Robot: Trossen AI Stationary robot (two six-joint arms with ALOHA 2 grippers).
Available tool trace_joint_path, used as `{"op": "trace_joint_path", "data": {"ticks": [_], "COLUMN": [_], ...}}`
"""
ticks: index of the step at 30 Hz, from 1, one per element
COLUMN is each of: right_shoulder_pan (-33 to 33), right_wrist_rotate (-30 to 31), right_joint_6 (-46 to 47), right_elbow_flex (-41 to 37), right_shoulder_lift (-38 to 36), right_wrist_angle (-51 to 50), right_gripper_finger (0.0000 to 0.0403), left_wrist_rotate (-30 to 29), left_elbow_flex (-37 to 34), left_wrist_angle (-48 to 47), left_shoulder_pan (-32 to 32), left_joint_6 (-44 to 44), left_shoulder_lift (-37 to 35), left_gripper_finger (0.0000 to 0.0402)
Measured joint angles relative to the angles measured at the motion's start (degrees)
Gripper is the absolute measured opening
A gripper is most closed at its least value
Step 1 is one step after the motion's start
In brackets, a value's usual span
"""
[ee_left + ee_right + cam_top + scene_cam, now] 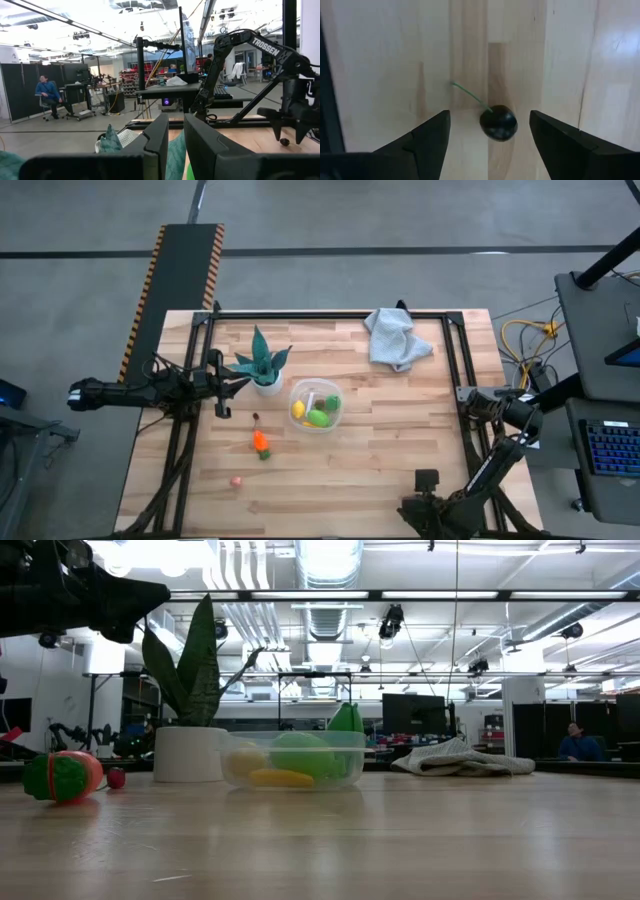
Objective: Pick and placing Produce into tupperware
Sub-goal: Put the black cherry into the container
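Straddling a dark cherry [498,124] on the tabletop [380,60], the right gripper [490,114] gapes wide; the left gripper [176,120] is narrow, empty; produce [300,755] blurs behind the tupperware [357,768] wall

A pale, light-wood planked desk [380,450] holds a clear tupperware [315,406] containing yellow and green produce. Beside it, a teal spiky plant [262,360] stands in a white pot. An orange-and-green piece [261,444] and a small pink piece [236,480] lie nearby. A glossy black cherry [498,123] has a thin green stem. A pale grey cloth [396,338] lies crumpled.
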Motion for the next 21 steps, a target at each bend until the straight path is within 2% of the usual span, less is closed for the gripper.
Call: {"op": "trace_joint_path", "data": {"ticks": [12,21], "right_shoulder_pan": [0.1,0.1], "right_wrist_rotate": [0.1,0.1], "right_joint_6": [0.8,0.7], "right_elbow_flex": [-2.1,-2.4], "right_shoulder_lift": [-0.1,-0.2], "right_wrist_angle": [2.2,3.0], "right_gripper_finger": [0.0256,0.0221], "left_wrist_rotate": [0.0,0.0], "left_elbow_flex": [0.0,0.0], "left_wrist_angle": [0.0,0.0], "left_shoulder_pan": [0.0,0.0], "left_joint_6": [0.0,0.0], "left_shoulder_lift": [0.1,0.4], "left_gripper_finger": [0.0048,0.0048]}}
